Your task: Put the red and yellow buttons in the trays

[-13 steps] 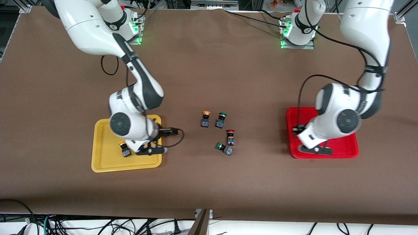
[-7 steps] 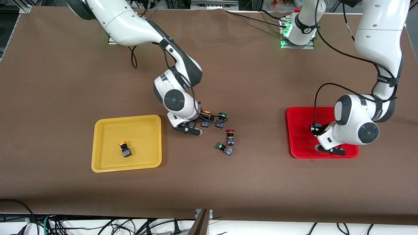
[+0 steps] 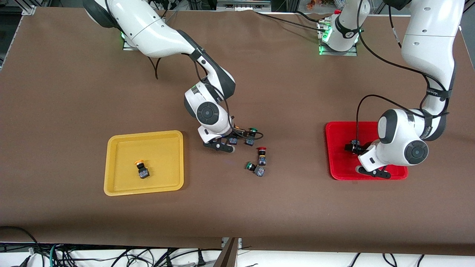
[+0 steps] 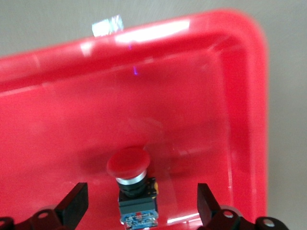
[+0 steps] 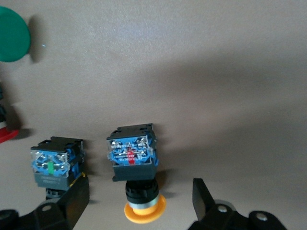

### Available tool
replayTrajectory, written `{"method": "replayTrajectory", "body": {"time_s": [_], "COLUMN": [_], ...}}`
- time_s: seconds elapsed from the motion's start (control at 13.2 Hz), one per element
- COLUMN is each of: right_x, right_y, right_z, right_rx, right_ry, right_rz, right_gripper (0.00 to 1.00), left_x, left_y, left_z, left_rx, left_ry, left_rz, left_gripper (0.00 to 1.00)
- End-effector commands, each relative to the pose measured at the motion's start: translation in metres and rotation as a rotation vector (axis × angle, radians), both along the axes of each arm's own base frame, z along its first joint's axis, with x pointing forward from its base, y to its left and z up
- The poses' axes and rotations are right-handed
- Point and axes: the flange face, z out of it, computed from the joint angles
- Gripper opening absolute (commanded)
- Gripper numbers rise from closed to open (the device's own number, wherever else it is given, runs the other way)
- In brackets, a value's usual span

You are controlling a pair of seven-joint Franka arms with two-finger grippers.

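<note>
Right pincer (image 5: 136, 206) open, straddling yellow button (image 5: 134, 165), untouched

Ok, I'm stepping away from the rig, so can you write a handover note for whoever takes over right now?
Right gripper: open, down around the yellow button on the table, not yet closed.
Left gripper: open, over the red tray, astride the red button in the tray.
Done: one yellow button in the yellow tray, resting in the yellow tray; one red in the red tray.
Left: grasp and tray the table's yellow button, then the red button on the table.
Leave both green buttons.
</note>
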Motion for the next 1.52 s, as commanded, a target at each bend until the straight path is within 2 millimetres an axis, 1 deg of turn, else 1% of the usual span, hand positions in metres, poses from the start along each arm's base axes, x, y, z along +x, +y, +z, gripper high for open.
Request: {"method": "replayTrajectory", "body": {"time_s": [0.0, 0.08, 0.23, 0.38, 0.46, 0.53, 0.61, 0.76, 0.91, 0.99, 1.06, 1.14, 1.22, 1.29, 1.37, 1.44], "right_x": [-0.008, -0.009, -0.006, 0.003, 0.011, 0.019, 0.029, 0.058, 0.090, 0.101, 0.109, 0.113, 0.116, 0.119, 0.121, 0.121], "right_y": [0.006, 0.005, 0.001, -0.010, -0.022, -0.033, -0.047, -0.091, -0.148, -0.174, -0.193, -0.208, -0.222, -0.236, -0.249, -0.255], "right_z": [-0.005, -0.007, -0.007, -0.001, 0.006, 0.019, 0.037, 0.061, 0.079, 0.080, 0.080, 0.077, 0.069, 0.057, 0.046, 0.042], "right_rx": [-0.010, -0.013, -0.023, -0.037, -0.057, -0.081, -0.107, -0.150, -0.150, -0.148, -0.151, -0.163, -0.174, -0.171, -0.162, -0.156], "right_ry": [-0.023, -0.022, -0.030, -0.043, -0.035, -0.025, -0.013, 0.022, 0.029, 0.023, 0.020, 0.022, 0.022, 0.017, 0.013, 0.013], "right_rz": [-0.006, -0.005, 0.008, 0.043, 0.060, 0.093, 0.130, 0.229, 0.353, 0.410, 0.442, 0.464, 0.475, 0.474, 0.452, 0.437], "right_gripper": [0.74, 0.63, 0.40, 0.19, 0.16, 0.15, 0.15, 0.15, 0.15, 0.16, 0.16, 0.17, 0.22, 0.34, 0.59, 0.98], "left_x": [-0.002, -0.004, -0.004, -0.007, -0.008, -0.008, -0.008, -0.008, -0.008, -0.008, -0.007, -0.007, -0.007, -0.007, -0.007, -0.007], "left_y": [-0.048, -0.069, -0.098, -0.113, -0.114, -0.113, -0.113, -0.113, -0.113, -0.113, -0.113, -0.112, -0.114, -0.114, -0.114, -0.114], "left_z": [0.043, 0.046, 0.048, 0.045, 0.044, 0.043, 0.043, 0.043, 0.043, 0.043, 0.044, 0.044, 0.044, 0.044, 0.044, 0.044], "left_rx": [-0.027, -0.040, -0.030, -0.020, -0.017, -0.017, -0.017, -0.017, -0.017, -0.016, -0.016, -0.016, -0.016, -0.017, -0.017, -0.016], "left_ry": [-0.028, -0.029, -0.034, -0.028, -0.026, -0.024, -0.024, -0.024, -0.024, -0.024, -0.026, -0.027, -0.027, -0.029, -0.029, -0.027], "left_rz": [-0.069, -0.076, -0.009, 0.008, 0.018, 0.020, 0.021, 0.021, 0.021, 0.020, 0.020, 0.022, 0.019, 0.019, 0.019, 0.019], "left_gripper": [1.00, 1.00, 1.00, 1.00, 1.00, 1.00, 1.00, 1.00, 1.00, 1.00, 1.00, 1.00, 1.00, 1.00, 1.00, 1.00]}}
